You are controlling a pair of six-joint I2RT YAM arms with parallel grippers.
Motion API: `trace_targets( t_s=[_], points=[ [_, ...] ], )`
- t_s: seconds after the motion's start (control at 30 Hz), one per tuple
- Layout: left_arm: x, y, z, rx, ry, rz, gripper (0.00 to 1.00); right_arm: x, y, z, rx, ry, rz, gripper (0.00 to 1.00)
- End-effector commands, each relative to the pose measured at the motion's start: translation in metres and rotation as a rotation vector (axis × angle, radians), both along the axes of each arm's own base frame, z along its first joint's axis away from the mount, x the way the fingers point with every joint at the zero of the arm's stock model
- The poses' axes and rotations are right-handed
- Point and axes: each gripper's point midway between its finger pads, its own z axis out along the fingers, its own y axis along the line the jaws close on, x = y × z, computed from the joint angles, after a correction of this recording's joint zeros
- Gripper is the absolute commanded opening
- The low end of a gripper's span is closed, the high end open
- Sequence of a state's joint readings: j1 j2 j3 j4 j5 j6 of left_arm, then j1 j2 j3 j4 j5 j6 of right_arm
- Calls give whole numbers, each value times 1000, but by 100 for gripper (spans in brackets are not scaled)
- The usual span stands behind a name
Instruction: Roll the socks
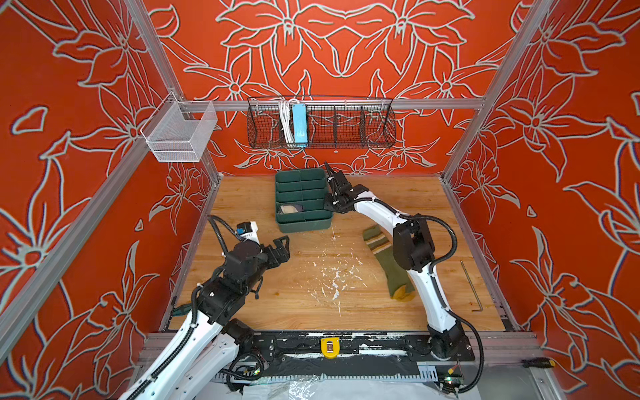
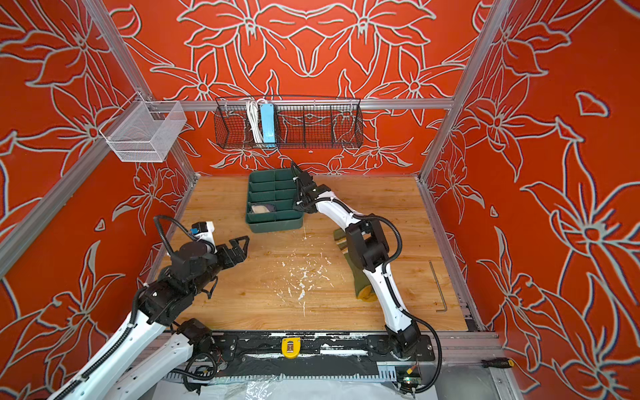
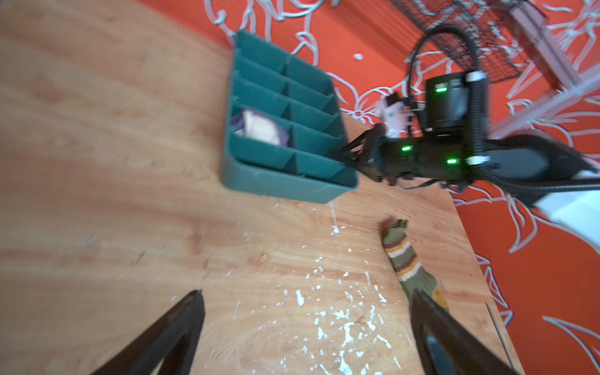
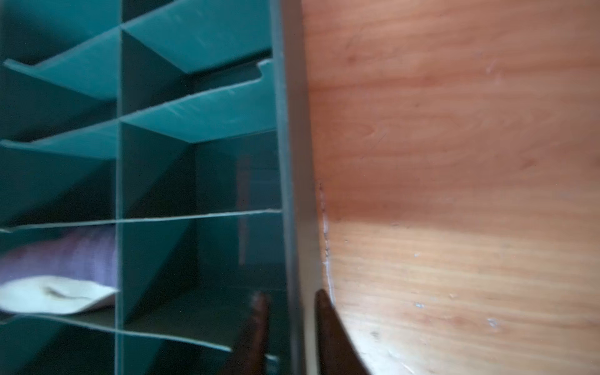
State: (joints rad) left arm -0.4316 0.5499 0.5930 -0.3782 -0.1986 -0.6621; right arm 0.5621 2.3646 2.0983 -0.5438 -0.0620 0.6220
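Right gripper stands astride the right wall of the tray, level with the second compartment from the front. Jaws are apart and grasp nothing. Inner finger sits inside the right column, clear of the wall; outer finger sits on the table side, and blur hides whether it touches the wall. Right arm rises from the front edge of the table, elbow high over the green sock, forearm running rearward and leftward to the tray.

Green sock lies flat and unrolled on the table, right of centre. Long axis runs front to rear, slightly skewed: striped cuff toward the rear edge, mustard toe toward the front edge and a little further right. In both top views the right arm hides part of it.

Purple sock sits bunched in the tray's left column, second compartment from the front, cream part uppermost. Its axis cannot be told.

Left gripper hovers above the table near the left edge, jaws released to full width, empty, pointing rightward across the table. Left arm comes up from the front left corner
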Motion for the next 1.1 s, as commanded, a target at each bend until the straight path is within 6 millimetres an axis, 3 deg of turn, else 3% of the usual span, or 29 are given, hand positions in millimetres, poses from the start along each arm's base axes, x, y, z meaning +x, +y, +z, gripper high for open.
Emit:
trace_targets(
  t_s=[0.0, 0.07, 0.17, 0.27, 0.47, 0.6, 0.67, 0.87, 1.07],
  points=[
    [-1, 8, 21, -112, -93, 66, 98, -8, 1, 54, 62, -87, 25, 68],
    [-4, -8, 29, -53, -86, -52, 98, -27, -20, 80, 51, -141, 10, 79],
    [1, -37, 33, 26, -17, -221, 98, -65, -60, 110, 51, -212, -23, 86],
    [13, -67, 31, 126, 36, -348, 98, -107, -108, 109, 81, -184, -77, 86],
    [46, -139, 15, 240, 126, -525, 98, -193, -179, 72, 31, -79, -132, 86],
    [59, -188, 1, 271, 141, -596, 98, -232, -217, 43, -28, -18, -194, 88],
    [63, -215, -7, 262, 128, -629, 98, -248, -230, 30, 6, 25, -235, 88],
    [76, -286, -28, 221, 181, -767, 98, -278, -235, 3, 121, 68, -298, 91],
    [91, -332, -45, 197, 199, -891, 98, -287, -237, -22, 256, 137, -369, 92]
  ],
)
